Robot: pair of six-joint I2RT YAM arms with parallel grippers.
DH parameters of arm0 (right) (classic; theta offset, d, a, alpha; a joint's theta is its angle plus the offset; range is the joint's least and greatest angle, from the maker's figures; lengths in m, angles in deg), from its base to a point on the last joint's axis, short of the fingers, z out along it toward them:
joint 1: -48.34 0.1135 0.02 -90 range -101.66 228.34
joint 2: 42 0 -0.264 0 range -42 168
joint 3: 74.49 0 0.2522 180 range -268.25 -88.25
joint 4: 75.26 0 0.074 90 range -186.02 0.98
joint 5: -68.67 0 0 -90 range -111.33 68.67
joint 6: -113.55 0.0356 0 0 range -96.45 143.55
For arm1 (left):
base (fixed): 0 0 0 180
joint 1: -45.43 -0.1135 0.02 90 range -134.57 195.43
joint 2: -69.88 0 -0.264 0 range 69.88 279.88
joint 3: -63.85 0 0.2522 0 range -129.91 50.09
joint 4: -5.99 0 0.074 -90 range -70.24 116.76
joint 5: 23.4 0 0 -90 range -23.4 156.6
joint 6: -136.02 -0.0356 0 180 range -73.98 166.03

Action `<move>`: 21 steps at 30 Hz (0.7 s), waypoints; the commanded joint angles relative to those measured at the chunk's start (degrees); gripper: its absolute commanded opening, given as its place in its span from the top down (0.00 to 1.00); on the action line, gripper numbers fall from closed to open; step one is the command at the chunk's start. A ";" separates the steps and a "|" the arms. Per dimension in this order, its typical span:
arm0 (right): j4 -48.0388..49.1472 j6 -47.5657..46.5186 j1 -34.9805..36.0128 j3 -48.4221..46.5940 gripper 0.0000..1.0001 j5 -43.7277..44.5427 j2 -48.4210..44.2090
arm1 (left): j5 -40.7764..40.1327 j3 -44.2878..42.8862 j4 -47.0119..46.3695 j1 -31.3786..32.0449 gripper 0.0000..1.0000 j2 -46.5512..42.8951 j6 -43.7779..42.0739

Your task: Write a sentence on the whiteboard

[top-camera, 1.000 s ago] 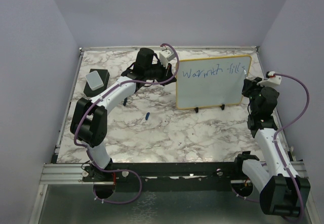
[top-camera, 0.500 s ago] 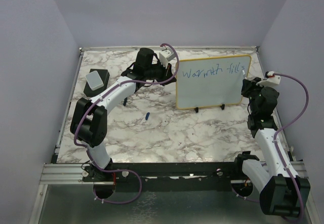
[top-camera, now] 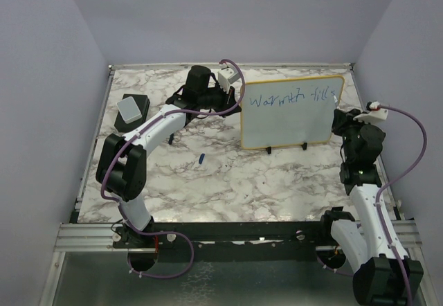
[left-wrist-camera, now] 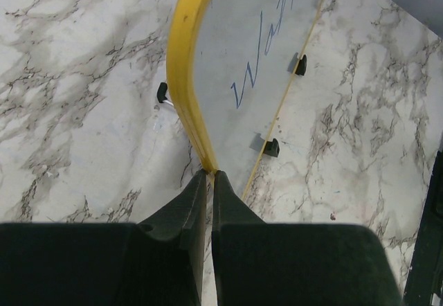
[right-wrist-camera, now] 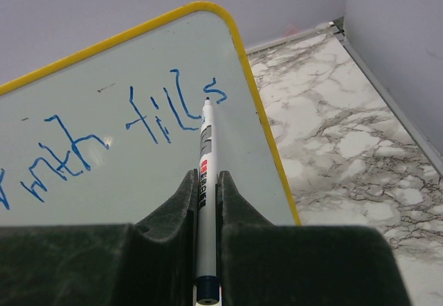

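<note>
- Drawn back a little toward its base since a second ago, the right arm (top-camera: 363,181) now sits just off the board's right edge. The whiteboard (top-camera: 291,127), the left arm (top-camera: 159,126) and the writing have not shifted.
- Standing upright on two small black feet toward the far right of the marble table (top-camera: 228,181), the whiteboard carries the sentence (top-camera: 294,99) so far: "Warmth fills" in thin blue strokes along the top, with the space below bare.
- Light and stiff by the look of it, the board would likely tip or skate on the smooth tabletop under a pressing pen. Its thin yellow frame is the sensible place to hold, since the glossy face offers no purchase and would smear.
- The left gripper (left-wrist-camera: 210,174) is clenched on that frame at the board's left edge, its fingers pinched almost together around the yellow rim to steady it.
- The right gripper (right-wrist-camera: 205,179) is clamped on a slim white marker (right-wrist-camera: 205,143). The barrel lies between the fingers and the tip points at the final "s" of "fills"; whether the tip touches the surface cannot be told.
- The marker looks light and slick, so a firm hold low on the barrel seems needed to keep strokes from wandering.
- An eraser block (top-camera: 131,109) and a small blue object (top-camera: 201,158), possibly the cap, lie apart on the table to the left.
</note>
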 commanded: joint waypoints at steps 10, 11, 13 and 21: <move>-7.18 3.77 -0.39 -0.06 0.99 -14.26 -2.22 | -1.87 -1.26 1.06 0.42 1.00 -1.44 1.61; -6.78 4.13 -0.29 0.61 0.99 -16.77 -2.77 | -2.18 -1.34 1.03 0.51 1.00 -1.33 1.79; -5.57 5.22 -0.24 1.89 0.99 -21.97 -3.80 | -2.36 -1.40 1.06 0.76 1.00 -0.93 2.04; 0.00 5.53 8.63 7.22 0.99 -28.94 -3.87 | -2.68 -1.71 1.16 1.26 1.00 -0.45 2.38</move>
